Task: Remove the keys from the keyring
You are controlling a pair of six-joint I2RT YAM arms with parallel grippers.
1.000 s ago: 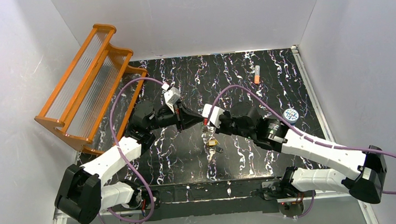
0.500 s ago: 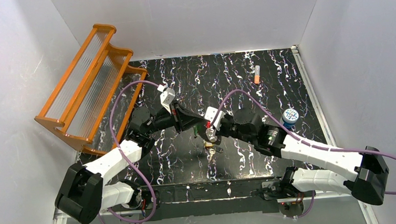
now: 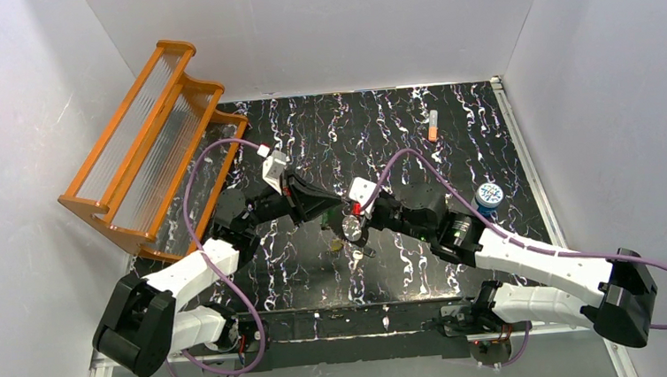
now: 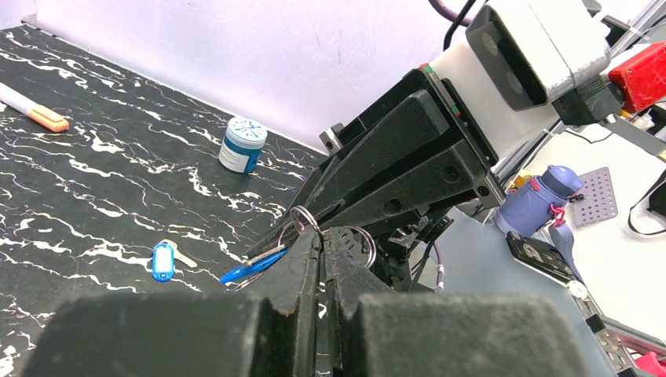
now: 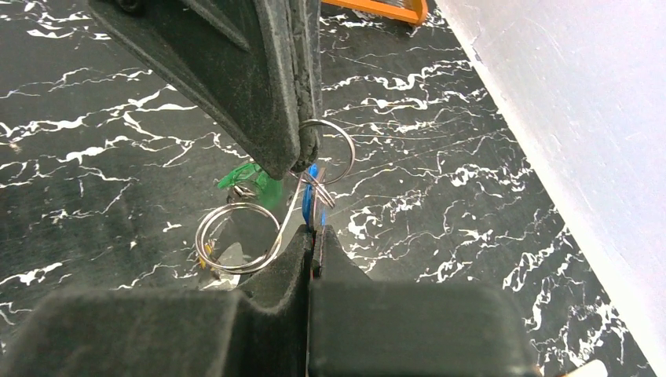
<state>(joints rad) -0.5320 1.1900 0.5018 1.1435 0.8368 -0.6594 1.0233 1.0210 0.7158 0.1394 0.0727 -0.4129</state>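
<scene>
Marbled table [image 3: 397,131]: your left gripper [image 4: 320,236] pinched the keyring [image 5: 326,149], right gripper [image 5: 312,236] a blue key [image 5: 314,188]; one key [image 4: 162,261] apparently off, green key [image 5: 251,179] attached.

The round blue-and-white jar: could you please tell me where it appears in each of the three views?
Top external: round blue-and-white jar, near the black marbled table's right edge.
Left wrist: the jar, left of centre, upper half.
Right wrist: not in view.
Shared landmark: left end effector meeting right end effector tip to tip, in all three.
</scene>
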